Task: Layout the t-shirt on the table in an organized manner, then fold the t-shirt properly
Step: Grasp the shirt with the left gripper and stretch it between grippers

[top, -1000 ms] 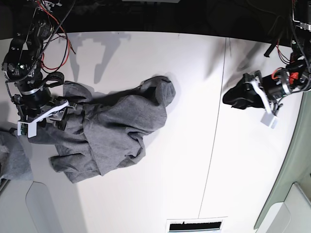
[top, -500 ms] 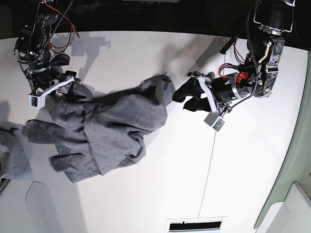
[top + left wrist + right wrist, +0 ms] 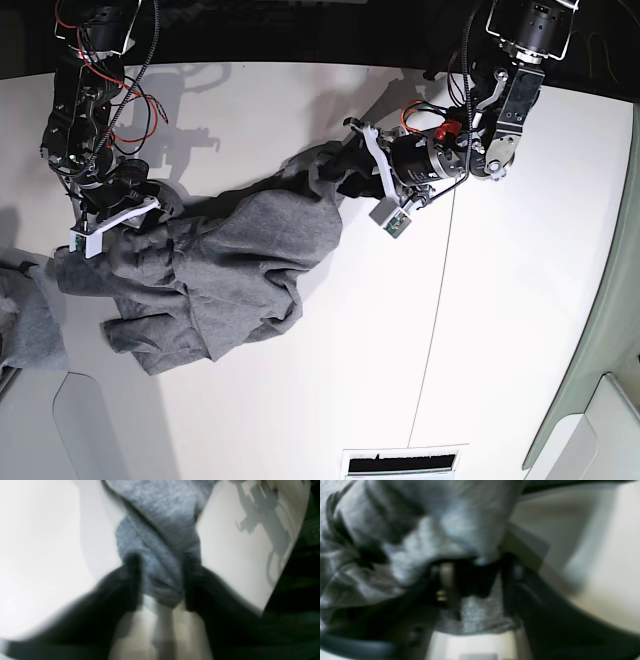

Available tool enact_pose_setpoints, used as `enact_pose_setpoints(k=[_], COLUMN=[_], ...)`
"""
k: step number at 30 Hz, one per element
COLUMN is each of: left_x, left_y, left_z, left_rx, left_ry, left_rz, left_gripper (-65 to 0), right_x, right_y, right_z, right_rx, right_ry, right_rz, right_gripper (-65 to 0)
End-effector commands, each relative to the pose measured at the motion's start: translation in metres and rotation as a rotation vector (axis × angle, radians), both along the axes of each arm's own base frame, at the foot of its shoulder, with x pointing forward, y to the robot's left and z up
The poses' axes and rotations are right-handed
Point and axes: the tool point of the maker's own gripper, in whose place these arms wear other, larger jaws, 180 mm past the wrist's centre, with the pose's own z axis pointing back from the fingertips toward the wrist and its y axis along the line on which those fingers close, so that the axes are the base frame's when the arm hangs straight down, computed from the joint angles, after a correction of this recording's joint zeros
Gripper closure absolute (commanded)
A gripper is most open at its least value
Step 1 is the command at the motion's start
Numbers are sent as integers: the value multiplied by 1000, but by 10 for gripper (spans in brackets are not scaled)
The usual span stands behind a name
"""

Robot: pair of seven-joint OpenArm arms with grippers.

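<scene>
Now we see the heather-grey t-shirt (image 3: 225, 275) crumpled on the white table (image 3: 500, 330), left gripper (image 3: 160, 580) and right gripper (image 3: 475, 580) each closing on its fabric.

At the left edge of the base view, low down, a smaller grey cloth bundle (image 3: 28, 325) lies crumpled, partly cut off by the frame. Just below it, in the lower left corner, sits a pale grey panel with a rounded corner (image 3: 75, 430). Along the bottom edge, right of centre, there is a white rectangular vent with a dark slot (image 3: 400, 464). A greenish-grey curved strip (image 3: 600, 330) runs down the right side, and in the lower right corner rests a light tray-like shape (image 3: 600, 440). The top of the frame is dark background (image 3: 300, 30).
</scene>
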Motion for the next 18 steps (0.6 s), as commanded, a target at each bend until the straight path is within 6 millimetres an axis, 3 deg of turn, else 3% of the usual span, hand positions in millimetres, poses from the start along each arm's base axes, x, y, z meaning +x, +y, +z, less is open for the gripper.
enact_pose_setpoints(k=[1,2,3,7,11,16,18], left_x=[9,9,11,51,86,107,109], left_y=[-2,-3,-2,30,75,133,143], left_z=[9,7,8,21,61,119,147], left_rx=[-12,7,18,71,88,208,254], left_ry=[-45,-50,-58,-108,-178,-322,-399], left_rz=[-8,-19,-23,103,171,145,83], left_gripper=[-67,0,0,0,0,0,0], right_x=[5,5,6,21,34,43,45], right_y=[4,7,10,-1,-17,-34,-41], right_z=[5,5,7,29,66,110,121], right_rx=[3,6,8,-25,-101,-171,-188], right_ry=[-17,-21,-30,-100,-173,-238,-260], right_rz=[32,52,67,69,87,111,115], right_gripper=[-130,-50,0,0,0,0,0])
